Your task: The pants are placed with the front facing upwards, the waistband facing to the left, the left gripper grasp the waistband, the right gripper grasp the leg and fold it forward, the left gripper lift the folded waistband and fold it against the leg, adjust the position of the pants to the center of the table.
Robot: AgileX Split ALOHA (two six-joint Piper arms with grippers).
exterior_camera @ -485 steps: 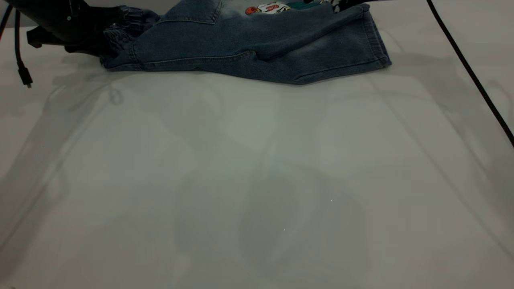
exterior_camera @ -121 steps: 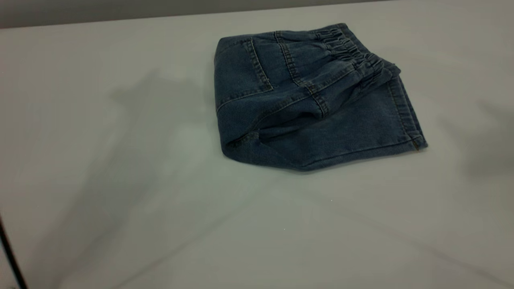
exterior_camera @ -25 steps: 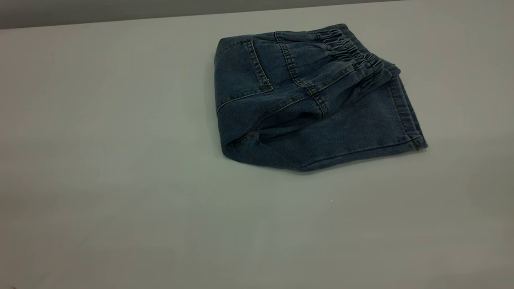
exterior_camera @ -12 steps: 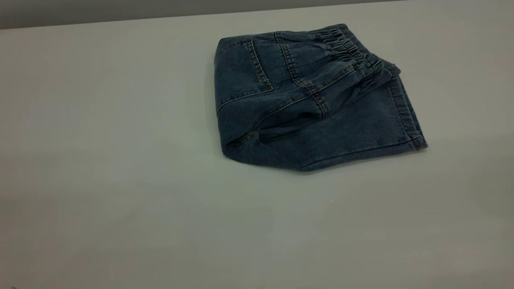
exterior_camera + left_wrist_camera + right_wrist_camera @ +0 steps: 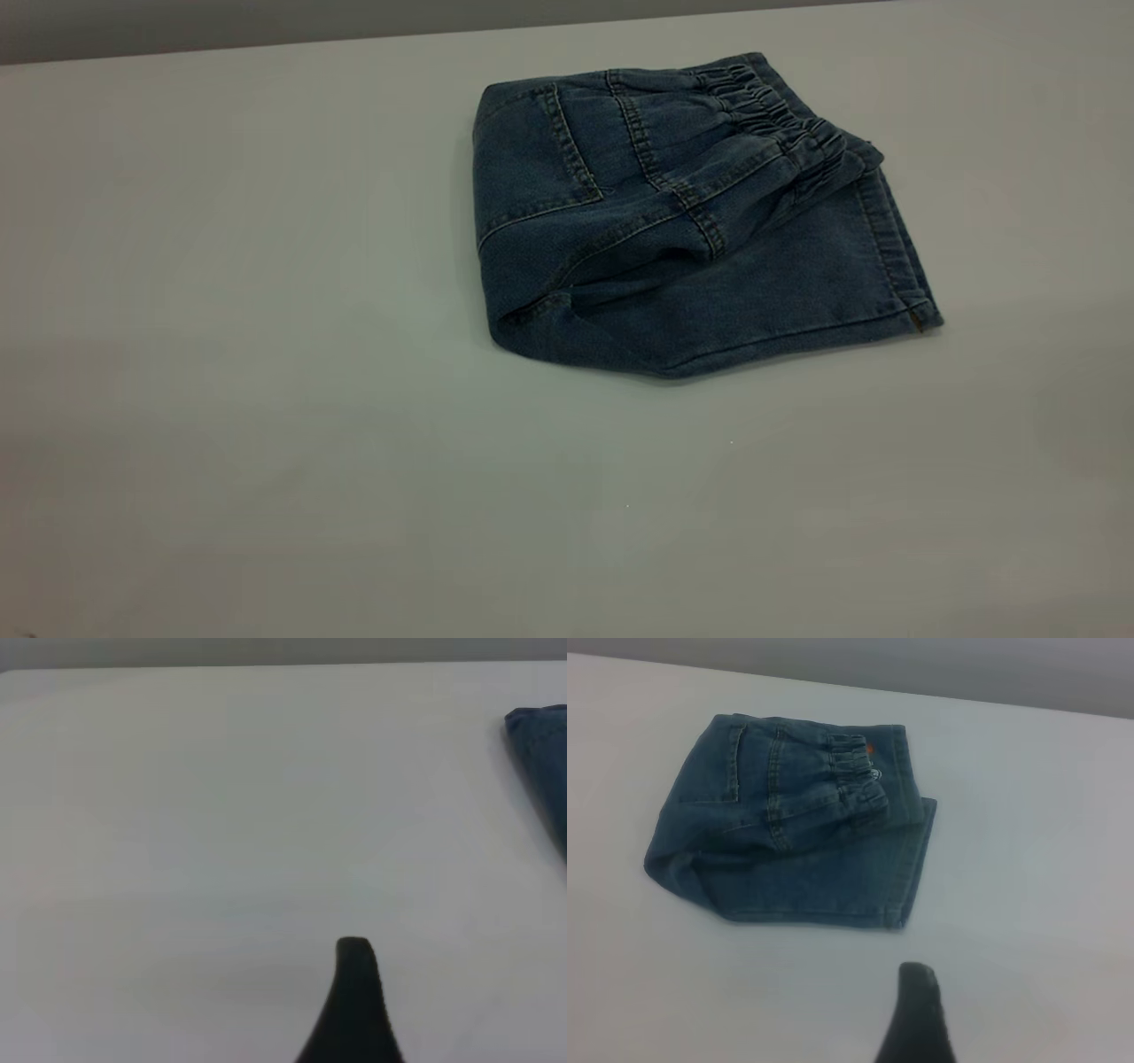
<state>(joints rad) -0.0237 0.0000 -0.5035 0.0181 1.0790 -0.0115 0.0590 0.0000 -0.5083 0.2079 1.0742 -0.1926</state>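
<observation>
Both hands, left point(image 5: 354, 992) and right point(image 5: 917, 1010), off the folded pants point(image 5: 691, 221); openness indiscernible.

Folded pants point(image 5: 691, 230) on the table point(image 5: 266, 399), waistband point(image 5: 780, 115) uppermost.

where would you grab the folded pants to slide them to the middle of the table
Probably the near folded edge of the pants, coming from the table's front. All layers stack there, so they should drag as one; the waistband lies loose on top and might unfold.
</observation>
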